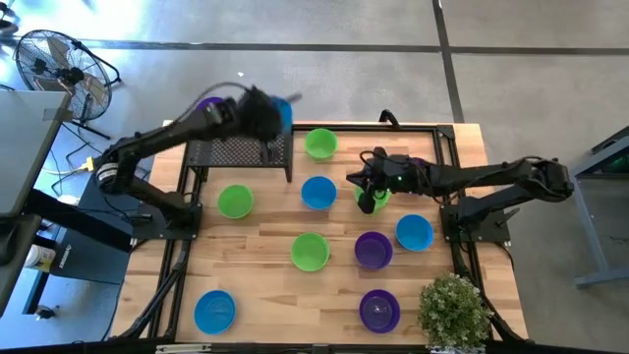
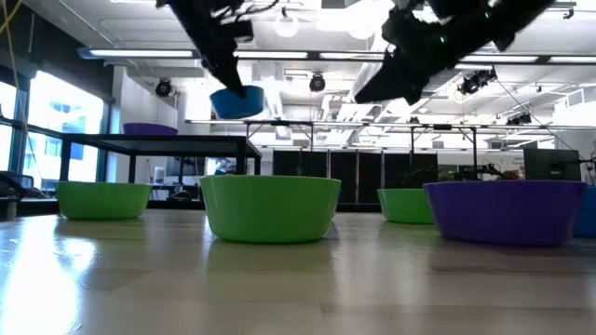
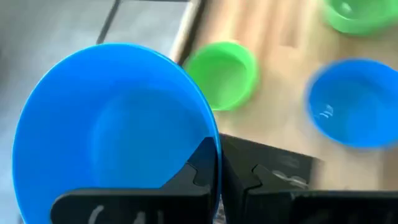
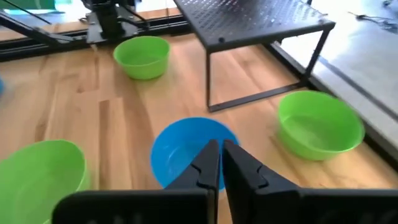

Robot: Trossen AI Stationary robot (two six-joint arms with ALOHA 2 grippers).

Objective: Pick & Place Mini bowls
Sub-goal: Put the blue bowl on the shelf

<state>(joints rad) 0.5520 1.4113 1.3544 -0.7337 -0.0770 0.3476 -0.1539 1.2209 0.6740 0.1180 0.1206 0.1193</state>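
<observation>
Blue bowl (image 3: 112, 124), mouth sideways, left gripper (image 3: 217, 180).

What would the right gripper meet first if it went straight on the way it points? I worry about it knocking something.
Probably the blue bowl directly ahead of the right gripper, whose fingers are nearly together. The black rack stands farther along that line. How high the gripper hangs above the table is unclear.

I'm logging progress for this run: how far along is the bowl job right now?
Done: one purple bowl appears to sit on the black mesh rack.
In hand: the left gripper holds a blue bowl above the rack.
Left: nine bowls remain on the table; the right gripper hovers shut above them.
</observation>
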